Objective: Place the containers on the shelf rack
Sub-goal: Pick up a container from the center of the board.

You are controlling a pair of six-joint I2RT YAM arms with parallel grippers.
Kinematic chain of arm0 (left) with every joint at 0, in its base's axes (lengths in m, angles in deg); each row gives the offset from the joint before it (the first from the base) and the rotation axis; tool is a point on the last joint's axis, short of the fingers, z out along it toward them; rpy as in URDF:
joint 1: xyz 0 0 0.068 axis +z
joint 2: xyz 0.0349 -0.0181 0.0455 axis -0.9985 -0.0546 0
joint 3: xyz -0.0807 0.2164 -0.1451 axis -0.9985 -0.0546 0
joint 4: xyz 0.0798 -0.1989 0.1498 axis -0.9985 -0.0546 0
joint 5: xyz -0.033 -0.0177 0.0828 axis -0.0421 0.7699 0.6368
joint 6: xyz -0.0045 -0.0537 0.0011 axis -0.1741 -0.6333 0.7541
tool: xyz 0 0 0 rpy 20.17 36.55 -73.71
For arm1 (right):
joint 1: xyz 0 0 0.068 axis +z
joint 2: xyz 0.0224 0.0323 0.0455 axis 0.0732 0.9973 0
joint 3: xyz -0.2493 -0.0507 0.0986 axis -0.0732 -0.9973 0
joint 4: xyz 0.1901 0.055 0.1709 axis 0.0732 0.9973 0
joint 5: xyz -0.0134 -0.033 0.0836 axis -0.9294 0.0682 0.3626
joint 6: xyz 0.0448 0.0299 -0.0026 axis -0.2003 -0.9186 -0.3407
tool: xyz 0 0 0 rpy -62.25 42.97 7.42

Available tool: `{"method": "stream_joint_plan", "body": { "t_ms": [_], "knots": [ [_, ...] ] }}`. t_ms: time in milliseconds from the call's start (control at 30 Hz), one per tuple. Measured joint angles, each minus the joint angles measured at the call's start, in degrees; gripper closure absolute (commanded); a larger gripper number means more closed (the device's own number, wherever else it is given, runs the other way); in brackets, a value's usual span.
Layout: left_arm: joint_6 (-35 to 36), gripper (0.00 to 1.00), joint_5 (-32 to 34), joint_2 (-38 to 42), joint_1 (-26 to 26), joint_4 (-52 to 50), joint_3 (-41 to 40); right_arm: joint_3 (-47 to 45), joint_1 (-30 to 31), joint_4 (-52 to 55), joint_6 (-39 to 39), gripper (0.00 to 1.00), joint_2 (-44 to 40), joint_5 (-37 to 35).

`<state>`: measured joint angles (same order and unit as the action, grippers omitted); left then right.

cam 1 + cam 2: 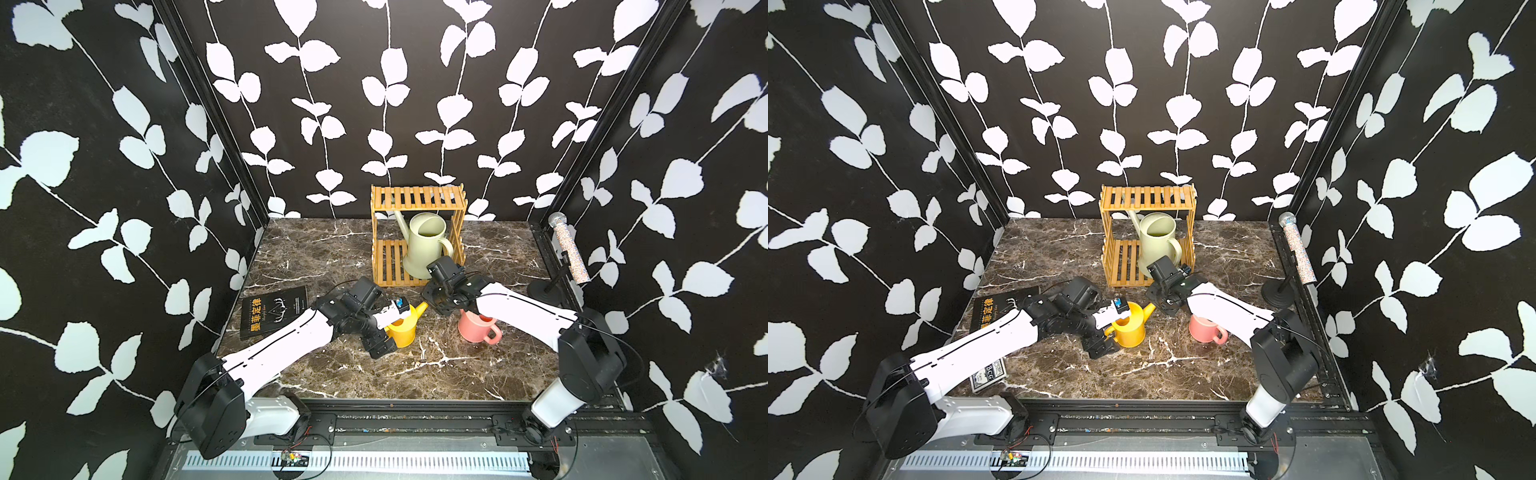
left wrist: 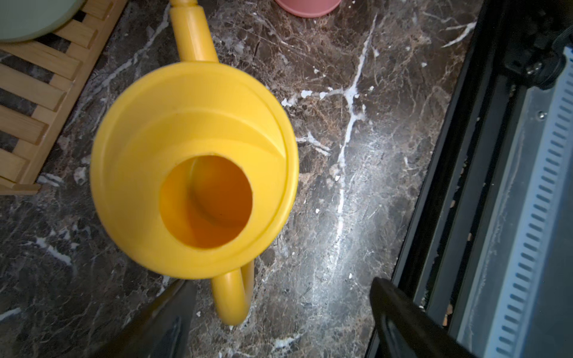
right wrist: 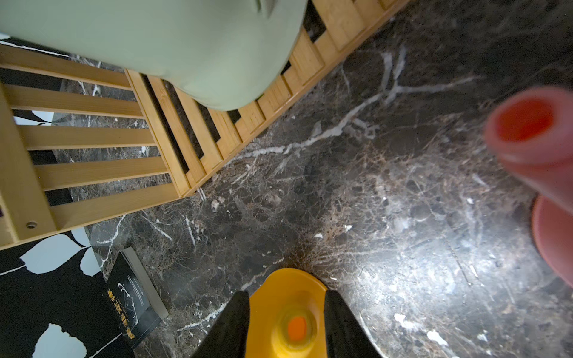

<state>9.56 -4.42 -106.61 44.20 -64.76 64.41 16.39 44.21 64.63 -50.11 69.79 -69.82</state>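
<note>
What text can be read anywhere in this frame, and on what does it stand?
"墨菲定律": gold characters on the black book cover.
Smaller print on that cover: too small to read.
Second printed item: letters partly hidden, unreadable.
No other text can be read.

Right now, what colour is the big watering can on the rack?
The big watering can is pale sage green, best seen in a top view.

Left hand (image 2: pixel 280 283) gapes wide; right hand (image 3: pixel 286 294) stands partly spread.
</note>
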Motion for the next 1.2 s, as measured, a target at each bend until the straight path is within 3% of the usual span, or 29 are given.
{"method": "stream_joint_plan", "body": {
  "t_ms": [100, 300, 533, 800, 1033, 1200],
  "knots": [
    [0.4, 0.07, 1.3, 0.2, 0.7, 0.1, 0.0, 0.4, -0.6, 1.3, 3.8, 0.48, -4.1, -1.0],
    [0.8, 0.08, 0.7, 1.7, 4.1, 1.0, -1.0, 1.7, -4.5, 2.4, 13.0, 0.26, -10.2, -1.3],
    [1.8, 0.10, 0.2, 0.3, 4.5, 2.2, -2.1, 3.8, -9.8, 3.6, 25.8, 0.04, -12.2, -1.1],
    [1.7, 0.20, 0.3, -3.0, 4.5, 4.2, -2.2, 6.8, -13.9, 3.0, 37.6, 0.02, -10.2, 2.5],
    [1.2, 0.39, 1.1, -5.2, 4.6, 4.6, -2.2, 5.3, -16.2, 0.4, 41.6, 0.01, -9.8, 4.8],
    [1.0, 0.48, 1.0, -5.4, 4.6, 4.6, -2.1, 3.5, -17.5, -2.0, 44.0, 0.02, -10.0, 6.7]
  ]
}}
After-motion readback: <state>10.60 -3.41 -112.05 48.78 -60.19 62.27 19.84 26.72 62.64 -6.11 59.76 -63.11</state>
